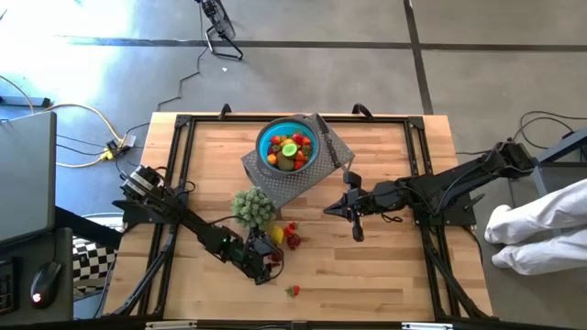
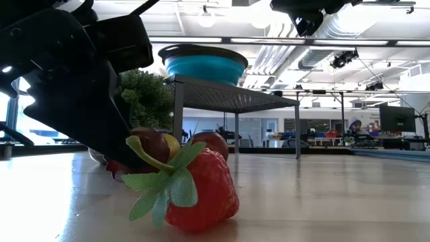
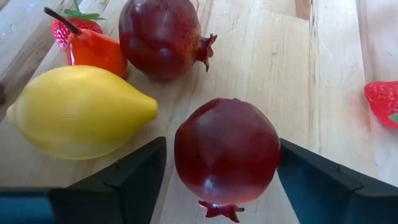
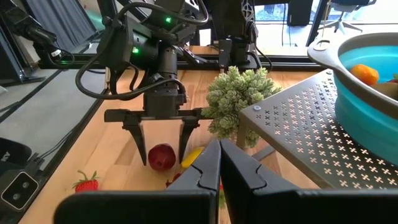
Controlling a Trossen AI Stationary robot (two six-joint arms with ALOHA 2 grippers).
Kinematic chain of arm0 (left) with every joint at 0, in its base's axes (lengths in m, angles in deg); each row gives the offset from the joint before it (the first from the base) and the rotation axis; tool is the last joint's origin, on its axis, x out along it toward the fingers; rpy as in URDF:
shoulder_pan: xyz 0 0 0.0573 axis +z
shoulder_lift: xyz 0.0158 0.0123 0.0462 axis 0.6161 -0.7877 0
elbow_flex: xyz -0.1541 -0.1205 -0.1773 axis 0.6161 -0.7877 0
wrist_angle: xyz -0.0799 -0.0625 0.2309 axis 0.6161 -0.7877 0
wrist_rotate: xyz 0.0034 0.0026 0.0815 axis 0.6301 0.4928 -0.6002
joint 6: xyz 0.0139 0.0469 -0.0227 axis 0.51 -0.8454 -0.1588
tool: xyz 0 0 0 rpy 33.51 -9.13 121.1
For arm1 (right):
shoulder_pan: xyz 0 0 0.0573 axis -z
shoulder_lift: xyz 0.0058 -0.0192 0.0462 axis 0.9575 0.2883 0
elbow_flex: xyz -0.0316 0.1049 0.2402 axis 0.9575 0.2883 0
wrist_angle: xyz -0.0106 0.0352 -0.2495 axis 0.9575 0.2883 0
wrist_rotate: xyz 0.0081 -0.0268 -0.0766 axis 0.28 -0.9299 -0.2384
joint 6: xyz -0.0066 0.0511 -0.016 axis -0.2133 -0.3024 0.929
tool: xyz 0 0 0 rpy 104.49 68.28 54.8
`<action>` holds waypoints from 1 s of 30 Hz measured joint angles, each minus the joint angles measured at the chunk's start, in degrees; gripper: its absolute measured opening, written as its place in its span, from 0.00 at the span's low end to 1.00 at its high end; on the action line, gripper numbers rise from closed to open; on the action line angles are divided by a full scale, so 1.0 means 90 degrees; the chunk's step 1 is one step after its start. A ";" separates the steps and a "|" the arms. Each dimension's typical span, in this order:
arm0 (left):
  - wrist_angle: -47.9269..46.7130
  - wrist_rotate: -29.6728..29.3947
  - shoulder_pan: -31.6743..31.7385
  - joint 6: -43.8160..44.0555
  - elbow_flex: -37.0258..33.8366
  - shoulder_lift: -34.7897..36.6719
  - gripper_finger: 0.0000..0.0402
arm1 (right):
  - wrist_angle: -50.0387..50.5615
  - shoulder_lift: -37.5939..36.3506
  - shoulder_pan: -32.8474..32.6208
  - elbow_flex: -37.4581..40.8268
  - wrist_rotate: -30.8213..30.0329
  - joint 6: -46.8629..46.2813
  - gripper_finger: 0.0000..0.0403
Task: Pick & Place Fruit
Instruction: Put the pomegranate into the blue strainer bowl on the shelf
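Note:
A dark red pomegranate (image 3: 227, 158) rests on the wooden table (image 1: 385, 266), near its front left. My left gripper (image 3: 221, 186) is open, slanting down, with one finger on either side of the fruit (image 4: 161, 157). Close by lie a yellow lemon (image 3: 81, 112), a second pomegranate (image 3: 165, 37), a red pear-like fruit (image 3: 96, 51) and a strawberry (image 3: 74, 28). A blue bowl (image 1: 275, 137) with several fruit in it stands on a grey perforated rack (image 1: 303, 179). My right gripper (image 4: 219, 168) is shut, holds nothing, and hangs above the table right of the rack (image 1: 335, 209). My left gripper has its two fingers (image 3: 140, 171) at the pomegranate's opposite sides (image 3: 186, 155), coming slanting down from the table's left. A thin gap shows at one finger; whether the other touches the skin I cannot tell. The fruit sits on the table.
A green bushy plant (image 1: 252, 206) stands next to the rack, just behind the loose fruit. A black-handled knife (image 1: 332, 151) lies on the rack beside the bowl. A lone strawberry (image 1: 293, 291) lies near the front edge. A person in white (image 1: 541, 229) is beyond the table's right edge.

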State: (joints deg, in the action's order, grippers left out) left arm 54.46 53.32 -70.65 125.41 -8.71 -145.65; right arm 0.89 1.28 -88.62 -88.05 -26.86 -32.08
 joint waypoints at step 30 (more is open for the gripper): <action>0.0003 0.0193 0.0000 -0.1427 0.0701 0.1253 0.51 | 0.0083 0.0000 0.0002 0.0000 0.0003 0.0015 0.01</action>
State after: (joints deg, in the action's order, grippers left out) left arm 54.49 55.06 -70.65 112.56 -2.40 -134.38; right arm 1.63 1.28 -88.60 -88.05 -26.83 -31.95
